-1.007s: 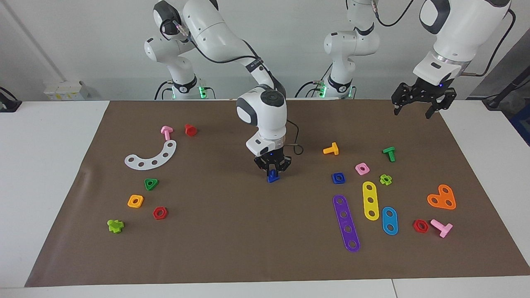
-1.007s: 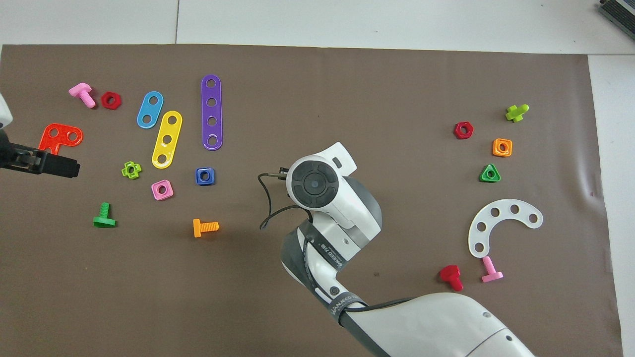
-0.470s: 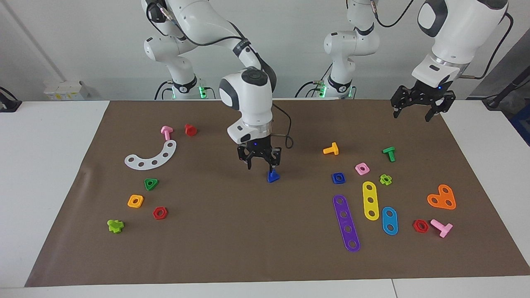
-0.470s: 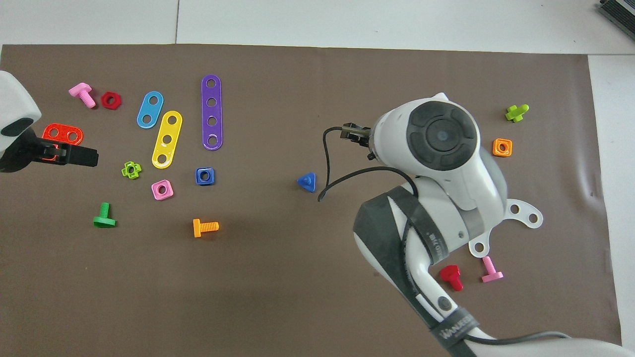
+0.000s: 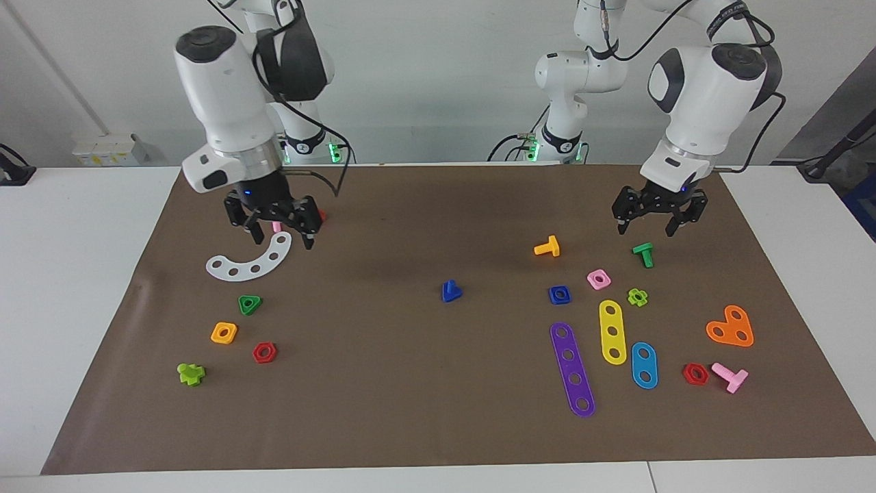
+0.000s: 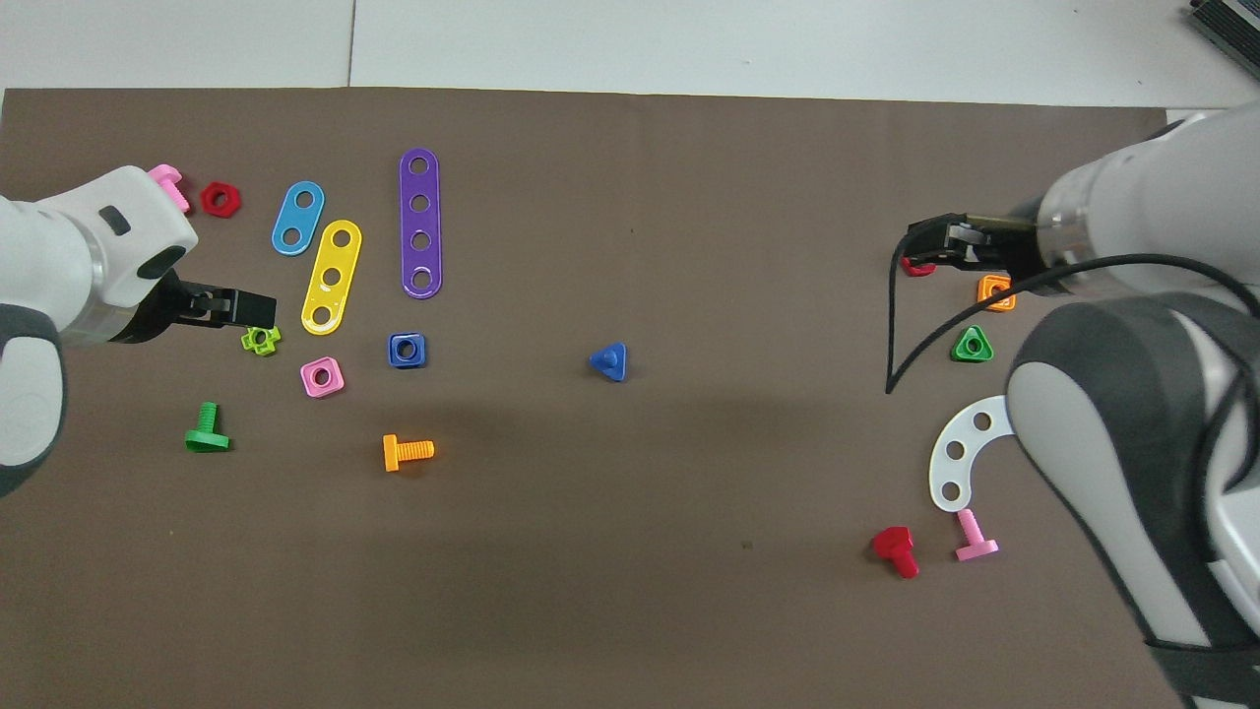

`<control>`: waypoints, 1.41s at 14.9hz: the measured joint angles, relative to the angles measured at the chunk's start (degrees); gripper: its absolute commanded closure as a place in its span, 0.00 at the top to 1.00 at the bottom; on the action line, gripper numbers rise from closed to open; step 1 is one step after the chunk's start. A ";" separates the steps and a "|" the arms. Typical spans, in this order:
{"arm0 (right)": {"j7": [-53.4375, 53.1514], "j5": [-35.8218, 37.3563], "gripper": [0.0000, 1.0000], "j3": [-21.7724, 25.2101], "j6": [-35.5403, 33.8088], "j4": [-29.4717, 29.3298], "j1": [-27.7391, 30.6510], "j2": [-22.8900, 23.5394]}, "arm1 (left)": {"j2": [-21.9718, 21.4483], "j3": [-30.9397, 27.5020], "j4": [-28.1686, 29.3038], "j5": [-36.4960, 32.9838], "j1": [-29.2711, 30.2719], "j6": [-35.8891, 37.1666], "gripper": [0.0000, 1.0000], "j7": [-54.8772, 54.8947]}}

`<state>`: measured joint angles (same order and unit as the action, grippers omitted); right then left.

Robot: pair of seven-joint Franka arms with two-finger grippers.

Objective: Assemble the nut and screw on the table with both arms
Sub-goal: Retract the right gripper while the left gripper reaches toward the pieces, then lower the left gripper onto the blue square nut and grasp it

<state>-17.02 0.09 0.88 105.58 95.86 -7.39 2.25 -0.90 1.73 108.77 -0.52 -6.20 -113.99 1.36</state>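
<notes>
The dark blue screw stands alone on its triangular head, shaft up, in the middle of the brown mat. The dark blue square nut lies flat beside it, toward the left arm's end. My right gripper is open and empty, raised over the red hex nut. My left gripper is open and empty, raised over the light green cross nut.
Around the nut lie a pink square nut, an orange screw and purple, yellow and blue strips. A green triangular nut, orange square nut and red hex nut lie at the right arm's end.
My right gripper opened, left the blue screw standing on the mat, rose and swung over the red hex nut. My left gripper came down and inward over the light green cross nut.
</notes>
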 measured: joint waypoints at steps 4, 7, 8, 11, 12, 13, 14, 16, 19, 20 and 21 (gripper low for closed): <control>7.42 -0.03 1.00 0.22 -12.82 -4.52 5.28 -2.71 | 2.89 0.32 1.70 0.00 -1.50 -4.79 0.98 -2.04; 7.89 -0.03 1.00 0.25 -17.02 -5.17 6.83 -3.89 | 4.48 0.71 5.44 0.00 -2.48 -11.82 0.96 -3.26; 7.99 -0.03 1.00 0.25 -17.57 -4.51 6.99 -4.21 | 4.86 0.83 6.45 0.00 -2.62 -13.19 0.96 -3.51; 8.63 -0.03 1.00 0.25 -17.63 -2.21 7.35 -4.90 | 5.78 1.03 8.84 0.00 -2.73 -15.89 0.96 -3.75; 9.21 -0.03 1.00 0.25 -17.61 -1.85 7.58 -4.97 | 6.35 1.09 9.26 0.00 -3.04 -16.38 0.96 -4.17; 9.62 0.06 1.00 0.26 -17.58 -1.69 7.78 -5.03 | 7.00 1.15 9.50 0.00 -3.43 -16.95 0.96 -4.68; 9.65 0.35 1.00 0.25 -17.55 -1.66 7.83 -5.09 | 7.75 1.19 9.60 0.00 -3.86 -17.40 0.96 -5.18; 9.65 1.39 1.00 0.10 -17.39 -1.68 7.78 -5.34 | 9.59 1.28 9.84 0.00 -4.77 -19.16 0.96 -6.81; 9.65 1.66 1.00 -0.06 -17.28 -1.97 7.78 -5.84 | 12.65 1.37 10.17 0.00 -5.89 -21.81 0.96 -8.79; 9.65 1.67 1.00 -0.06 -17.28 -2.01 7.78 -5.96 | 13.61 1.38 10.19 0.00 -6.29 -22.57 0.95 -9.41; 9.65 1.67 1.00 -0.06 -17.28 -2.02 7.78 -6.02 | 14.48 1.38 10.19 0.00 -6.58 -23.18 0.95 -9.80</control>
<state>-7.37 1.76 0.82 88.30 93.85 0.39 -3.77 13.58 3.12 118.96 -0.53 -12.78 -137.16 -8.43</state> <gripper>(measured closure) 0.000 0.040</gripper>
